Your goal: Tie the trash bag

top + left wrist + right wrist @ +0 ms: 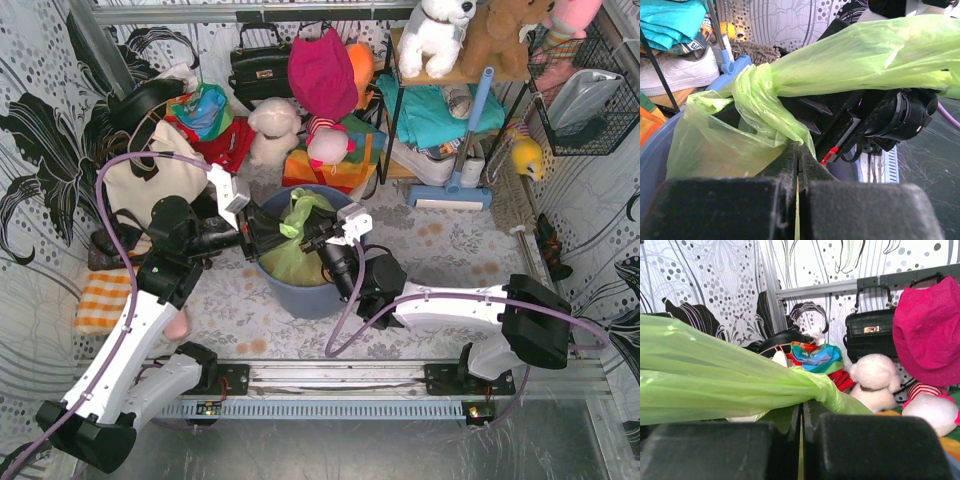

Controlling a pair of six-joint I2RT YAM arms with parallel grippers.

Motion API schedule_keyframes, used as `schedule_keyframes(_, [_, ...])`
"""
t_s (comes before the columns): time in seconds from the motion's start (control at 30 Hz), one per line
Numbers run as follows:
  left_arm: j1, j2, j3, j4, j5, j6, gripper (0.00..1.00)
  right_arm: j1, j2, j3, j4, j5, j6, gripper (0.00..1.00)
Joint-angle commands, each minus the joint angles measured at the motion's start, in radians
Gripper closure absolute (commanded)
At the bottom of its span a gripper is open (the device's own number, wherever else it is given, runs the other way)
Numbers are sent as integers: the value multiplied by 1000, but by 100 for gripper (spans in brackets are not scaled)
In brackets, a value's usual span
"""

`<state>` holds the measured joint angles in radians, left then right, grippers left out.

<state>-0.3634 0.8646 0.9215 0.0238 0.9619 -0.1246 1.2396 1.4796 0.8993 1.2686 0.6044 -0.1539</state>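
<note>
A thin, translucent lime-green plastic trash bag [292,250] sits inside a round blue-grey bin [312,296] on the floral-patterned desk [450,245]. Its upper plastic is gathered into a twisted bunch above the rim. The left tool [270,238] and the right tool [310,232] meet over the bin's mouth from opposite sides, each with its jaws pinched tight on a stretched strip of the green film.

A blue-grey bin [312,296] stood mid-table, with a cream tote bag [150,185] to its left. Behind them hung a black handbag [258,68] beside a pink hat [322,72].
</note>
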Motion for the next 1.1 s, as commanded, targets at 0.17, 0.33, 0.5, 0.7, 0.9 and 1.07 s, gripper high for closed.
schedule_keyframes(0.17, [5,6,20,-57,-142,48,100,3,-27,-51,260,-97,-69,100])
schedule_keyframes(0.33, [5,27,12,-2,-22,10,100,4,6,-55,361,-138,-113,100])
schedule_keyframes(0.5, [4,21,5,24,59,-8,100,2,71,-26,419,-148,-185,100])
schedule_keyframes(0.7, [5,26,28,-23,126,11,99,-12,115,11,418,-184,-220,100])
schedule_keyframes(0.9, [5,9,82,-139,-9,75,85,-14,95,-3,419,-196,-209,100])
schedule_keyframes(1.07, [5,-40,97,-116,-204,47,68,-14,77,-17,420,-196,-197,100])
